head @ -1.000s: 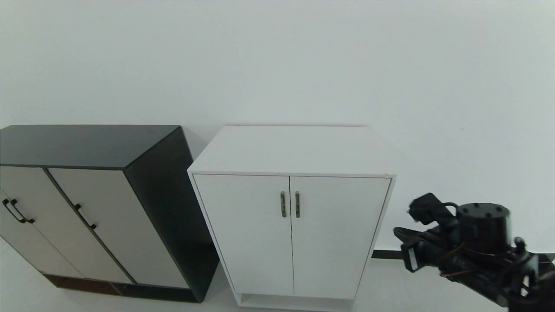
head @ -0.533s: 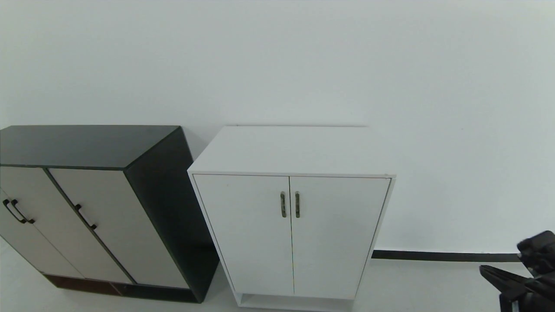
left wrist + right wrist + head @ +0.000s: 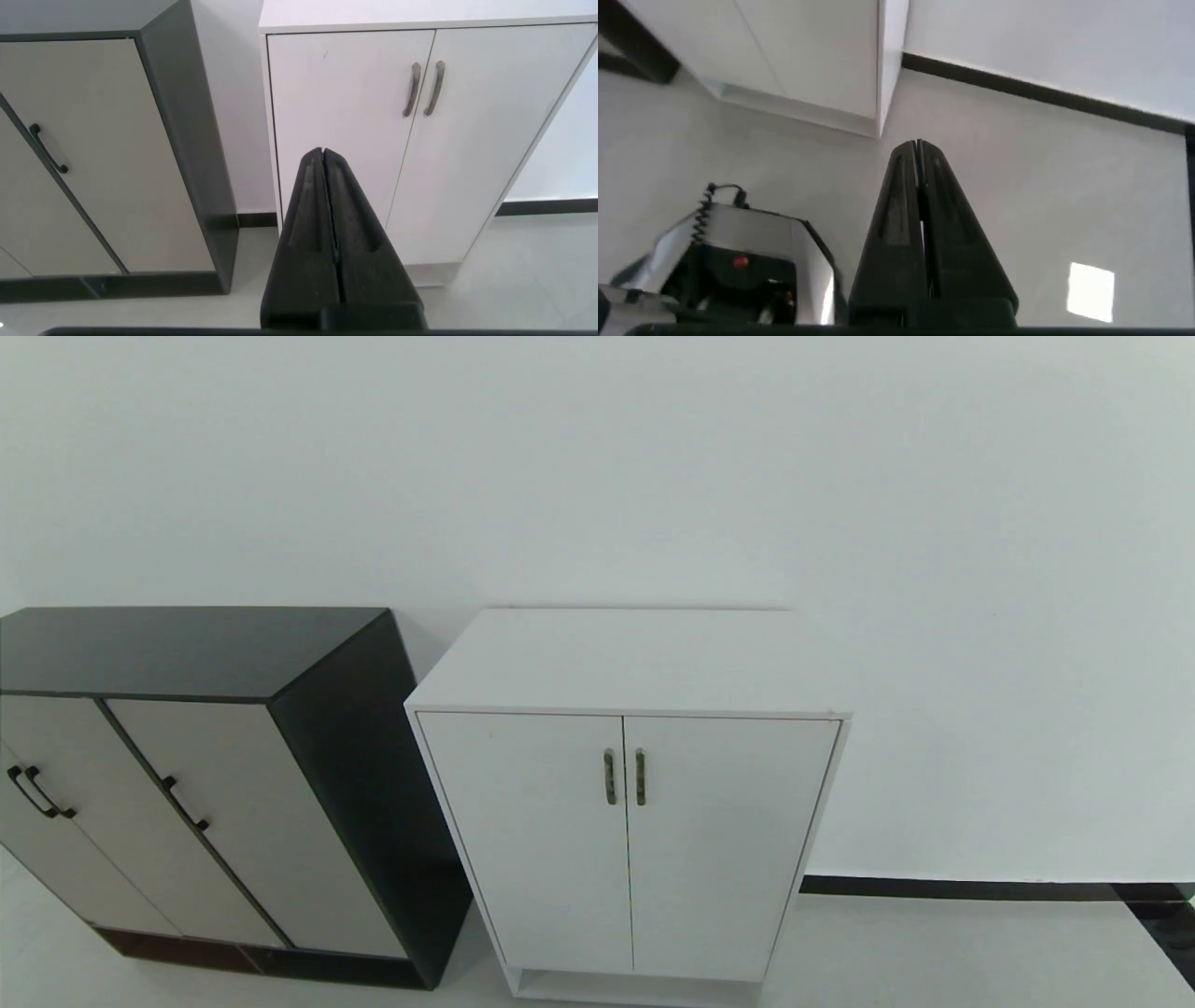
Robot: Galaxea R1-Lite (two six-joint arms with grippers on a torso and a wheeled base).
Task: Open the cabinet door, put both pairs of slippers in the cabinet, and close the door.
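Cabinet: The white cabinet [image 3: 630, 653] stood on the floor [image 3: 934, 952] against the wall [image 3: 597, 476], in the middle of the head view and facing the robot.
Doors: The left door [image 3: 532, 840] and right door [image 3: 724, 840] were both shut, with their edges meeting along a thin centre seam.
Handles: The left handle [image 3: 610, 776] and right handle [image 3: 640, 776] were upright bars. They sat side by side, one on each side of the seam, in the upper half of the doors.
Cabinet foot: A low open gap [image 3: 635, 983] ran beneath the doors.
Left arm pose: The arm was held low in front of the white cabinet with the wrist aimed forward at the cabinet front. The tip lined up with the lower part of the left door, well apart from it.
Left jaws: The left jaws were closed. The fingers [image 3: 306, 215] were pressed flat together with only a hairline seam between them, and they held nothing.
Right arm pose: The arm was lowered to the right of the cabinet with the wrist tilted down toward the floor. The cabinet's lower right corner lay ahead of the tip, apart from it.
Right jaws: The right jaws were closed with the fingers pressed together, and they held nothing.
Dark cabinet: The dark cabinet [image 3: 355, 784] stood near the white cabinet's left side, set at an angle. Its three pale doors, with black handles, were shut.
Skirting: A black strip [image 3: 952, 887] ran along the foot of the wall to the right of the white cabinet.
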